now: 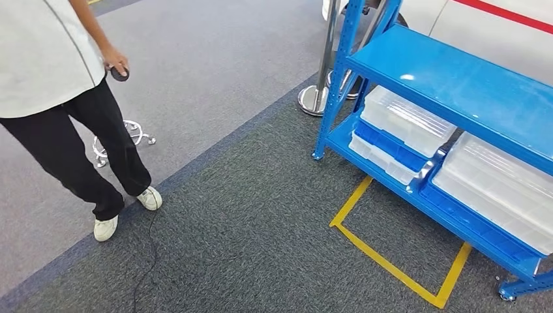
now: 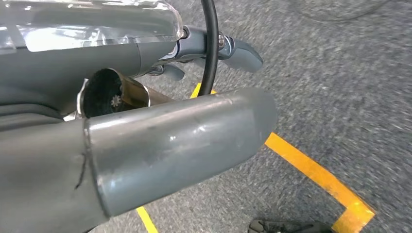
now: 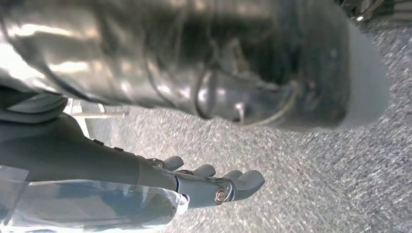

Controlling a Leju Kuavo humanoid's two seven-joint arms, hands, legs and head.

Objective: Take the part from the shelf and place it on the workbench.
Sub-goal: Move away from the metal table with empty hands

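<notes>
- I see the blue shelf (image 1: 450, 91) ahead to my right, nearer my right hand (image 3: 214, 182).
- Right hand hangs empty, fingers loosely apart.
- Left hand (image 2: 180, 131): I cannot tell.

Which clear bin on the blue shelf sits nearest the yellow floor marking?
The clear bin at the bottom of the left-hand stack on the blue shelf, directly above the yellow floor marking; the other bins sit higher or farther right.
</notes>
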